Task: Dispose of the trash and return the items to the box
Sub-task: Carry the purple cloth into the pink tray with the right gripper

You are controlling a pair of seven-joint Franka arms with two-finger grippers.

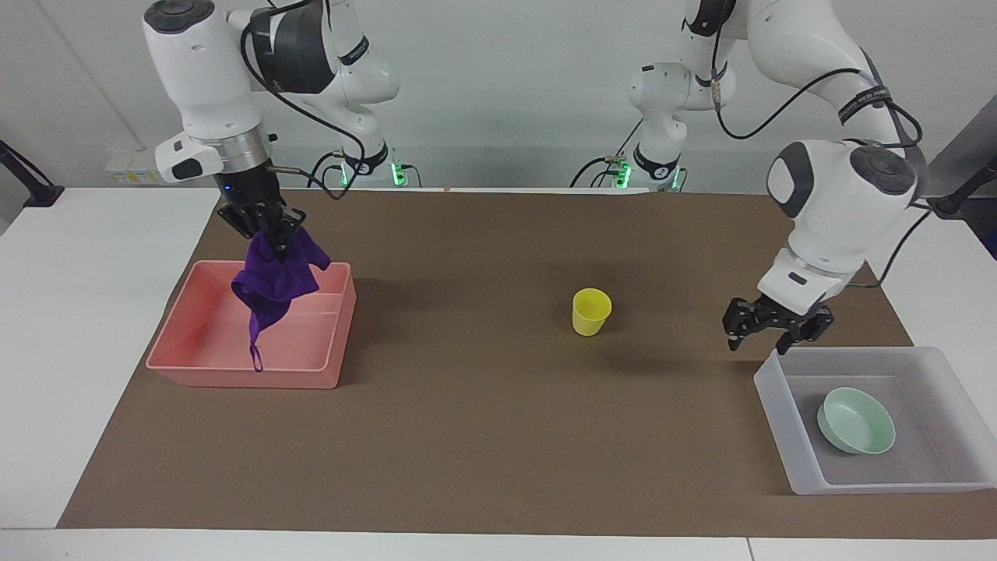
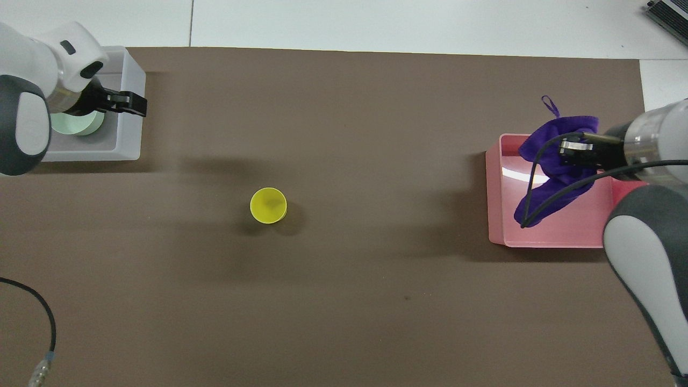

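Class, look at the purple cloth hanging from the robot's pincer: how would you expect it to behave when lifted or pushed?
The purple cloth droops in folds from the right pincer over the pink tray, so it is probably floppy and will not hold a shape. A small pinch carries all of it, suggesting it is light. Pushed, it would likely bunch rather than slide or roll.

One camera sits high across the surface [image 1: 498,467] and faces me, far enough off to take in my two bases at the top. The other hangs above my own end, looking forward and steeply down. Both share the brown mat [image 2: 344,301], turned half around; the yellow cup [image 1: 591,311] stands mid-mat in each.
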